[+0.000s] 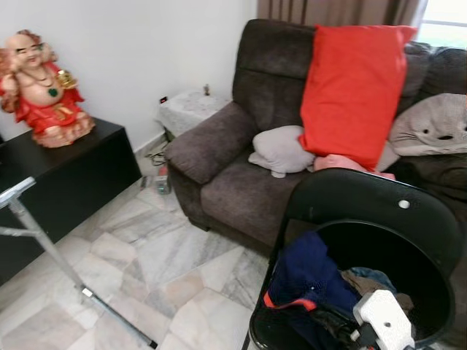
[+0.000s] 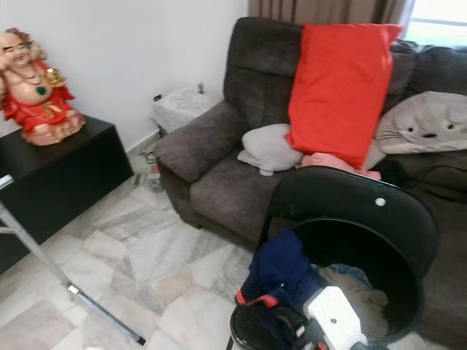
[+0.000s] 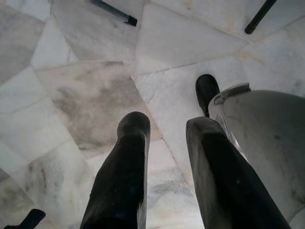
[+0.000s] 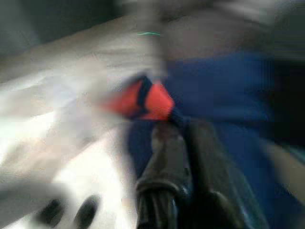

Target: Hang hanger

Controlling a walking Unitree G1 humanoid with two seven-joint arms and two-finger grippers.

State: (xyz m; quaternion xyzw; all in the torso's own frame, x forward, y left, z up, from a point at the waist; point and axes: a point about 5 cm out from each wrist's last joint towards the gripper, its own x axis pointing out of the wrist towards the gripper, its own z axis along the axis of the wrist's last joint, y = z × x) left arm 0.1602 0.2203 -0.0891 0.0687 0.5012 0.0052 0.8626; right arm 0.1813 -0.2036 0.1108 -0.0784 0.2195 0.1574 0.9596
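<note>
Right wrist view is blurry, but I see my right end effector (image 4: 174, 138) with its two fingers close together, down at the blue cloth (image 4: 224, 90) with the orange trim (image 4: 147, 100). I cannot tell if it grips anything. The cloth sits in the black laundry basket (image 1: 408, 219) by the brown sofa (image 1: 241, 182). I cannot make out a hanger. The metal rack (image 1: 44, 244) stands on the marble floor (image 1: 146, 255). Cloth is soft and floppy, so I think I should pinch a thick fold. My left end effector (image 3: 164, 138) hangs narrowly open, holding nothing.
</note>
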